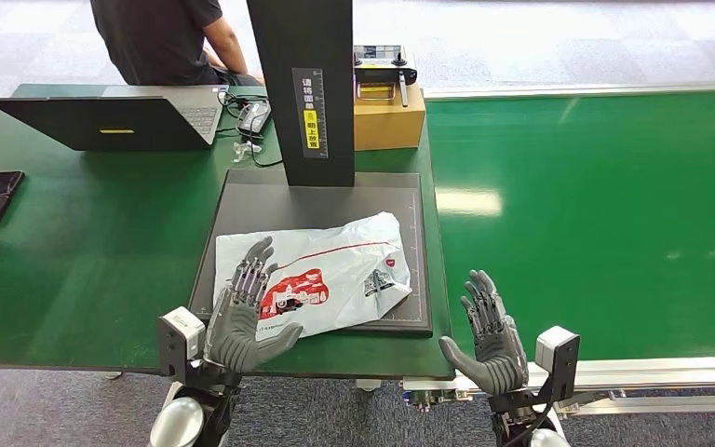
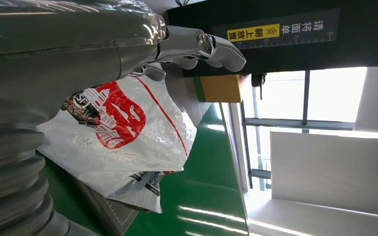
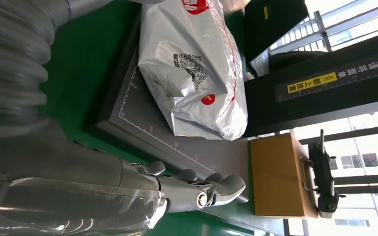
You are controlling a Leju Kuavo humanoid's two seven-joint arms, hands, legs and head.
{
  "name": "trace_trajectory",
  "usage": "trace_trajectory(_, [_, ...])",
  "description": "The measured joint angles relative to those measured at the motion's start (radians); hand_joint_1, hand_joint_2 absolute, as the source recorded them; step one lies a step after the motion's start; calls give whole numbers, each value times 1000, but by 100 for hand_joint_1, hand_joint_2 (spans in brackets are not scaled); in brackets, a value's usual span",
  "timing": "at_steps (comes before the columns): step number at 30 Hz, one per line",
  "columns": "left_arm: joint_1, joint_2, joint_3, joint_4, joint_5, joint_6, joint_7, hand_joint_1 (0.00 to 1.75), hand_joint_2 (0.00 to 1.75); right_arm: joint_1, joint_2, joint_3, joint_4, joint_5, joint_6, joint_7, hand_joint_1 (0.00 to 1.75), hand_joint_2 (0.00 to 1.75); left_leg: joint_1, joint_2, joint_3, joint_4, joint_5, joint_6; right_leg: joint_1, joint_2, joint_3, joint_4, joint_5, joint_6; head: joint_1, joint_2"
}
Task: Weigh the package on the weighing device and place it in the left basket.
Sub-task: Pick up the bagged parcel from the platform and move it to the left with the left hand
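**Package on the weighing plate, left hand above its near end**

The left hand (image 1: 242, 312) is held on edge with its palm facing inward, hovering above the near left end of the white crinkled plastic package with red printing (image 1: 321, 270); it grips nothing. In the left wrist view the fingers (image 2: 211, 46) stretch out straight above the package (image 2: 123, 137).

Under and beyond that hand, the package lies flat on the dark grey square plate of the weighing device (image 1: 410, 200), its near edge spilling slightly over the plate's front rim toward the hand. Further out from the hand, the device's black upright column with a yellow label (image 1: 307, 93) rises from the plate's far side.

The right hand (image 1: 486, 331) is open, fingers apart and pointing forward, holding nothing. It hovers just off the plate's near right corner, apart from the package, over the edge of the green counter (image 1: 84, 251). In the right wrist view its fingers (image 3: 211, 189) lie beside the plate's edge (image 3: 128, 108).

Beyond the column sit a tan cardboard box (image 1: 389, 116) with a black controller (image 1: 384, 67) on top, an open dark laptop (image 1: 112, 116) far left of the left hand, and a seated person (image 1: 163, 37).
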Motion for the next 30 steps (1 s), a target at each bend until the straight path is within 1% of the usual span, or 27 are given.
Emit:
trace_trajectory(5, [0,0,2,0,-3,7,0,0,175,-8,0,0,5,-4,-1,1,0,175,0,0,0,0,0,0,0,0,0,0,0,0,0,0])
trace_trajectory(17, [-3,0,-7,0,-137,112,2,0,175,-18,0,0,23,-6,-7,1,0,175,0,0,0,0,0,0,0,0,0,0,0,0,0,0])
trace_trajectory(21, [-14,0,-26,1,-242,182,17,0,175,-18,0,0,25,-8,-10,1,0,175,0,0,0,0,0,0,0,0,0,0,0,0,0,0])
trace_trajectory(25, [-29,0,-47,4,-324,219,41,0,175,-18,0,1,27,-9,-8,1,0,175,0,0,0,0,0,0,0,0,0,0,0,0,0,0])
trace_trajectory(27, [-40,0,-58,9,-380,238,66,0,175,-18,0,1,29,-9,-6,1,0,175,0,0,0,0,0,0,0,0,0,0,0,0,0,0])
trace_trajectory(30, [-60,0,-77,24,-495,288,128,0,175,-18,0,2,33,-8,-4,1,0,175,0,0,0,0,0,0,0,0,0,0,0,0,0,0])
